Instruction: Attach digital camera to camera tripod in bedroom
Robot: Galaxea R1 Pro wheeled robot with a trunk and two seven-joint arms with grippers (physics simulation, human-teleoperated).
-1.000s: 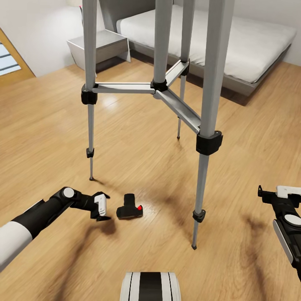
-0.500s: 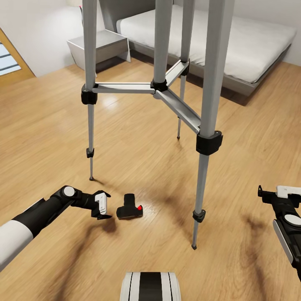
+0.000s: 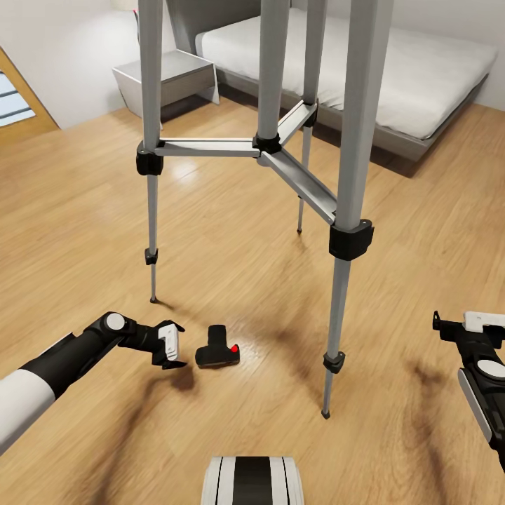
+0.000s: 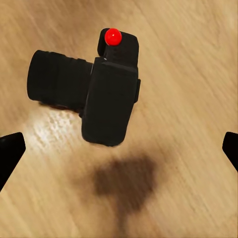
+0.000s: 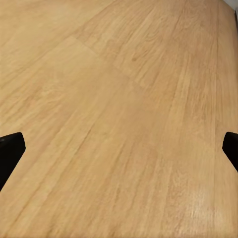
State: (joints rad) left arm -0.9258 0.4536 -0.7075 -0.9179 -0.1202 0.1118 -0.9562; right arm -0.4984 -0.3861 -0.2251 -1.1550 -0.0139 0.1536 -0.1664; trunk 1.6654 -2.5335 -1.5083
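head view shows the digital camera lying on the wood floor between the camera tripod legs, just beside the left gripper, whose fingers are spread apart. it looks rigid and light; better grip the boxy body, not the lens.

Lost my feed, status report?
Left gripper open beside digital camera, which lies on floor. Right gripper open, empty. Camera tripod stands just beyond.
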